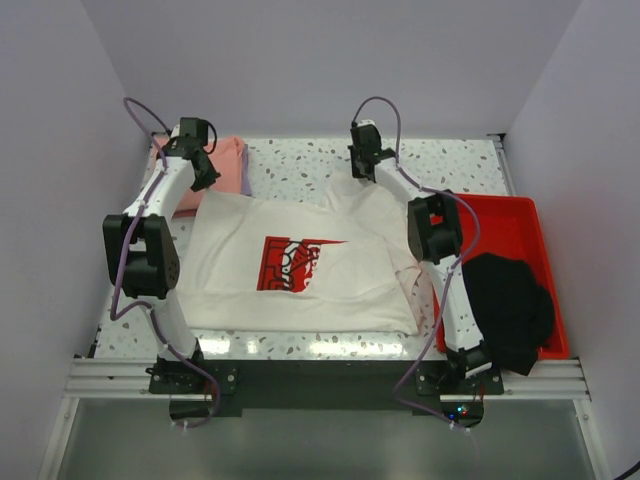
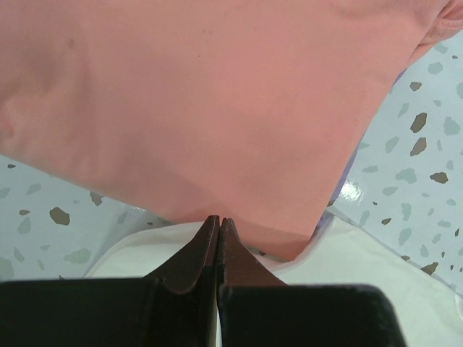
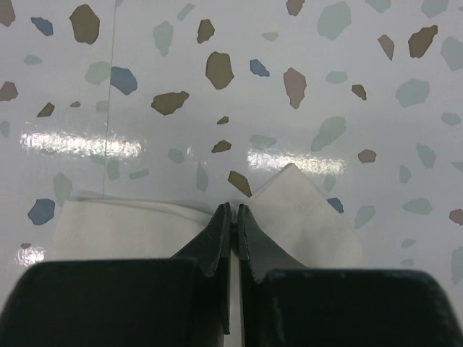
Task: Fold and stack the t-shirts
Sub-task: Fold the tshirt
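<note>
The cream-white t-shirt [image 1: 230, 275] with a red square print lies spread flat mid-table. My left gripper [image 1: 207, 180] is at its far left corner, shut on the cloth edge [image 2: 362, 253]; its tips [image 2: 219, 219] are well above the folded salmon-pink t-shirt [image 2: 202, 94], which lies at the far left [image 1: 228, 158]. A lavender edge [image 2: 349, 170] peeks out from under the pink one. My right gripper [image 1: 362, 170] is at the shirt's far right corner, shut [image 3: 233, 206] on a pinch of white cloth [image 3: 130, 224].
A red plastic tray [image 1: 520, 205] stands at the right with a black cloth [image 1: 510, 305] in it. Bare terrazzo tabletop [image 3: 231, 72] runs along the far edge beyond the shirt. White walls close in the table at the back and sides.
</note>
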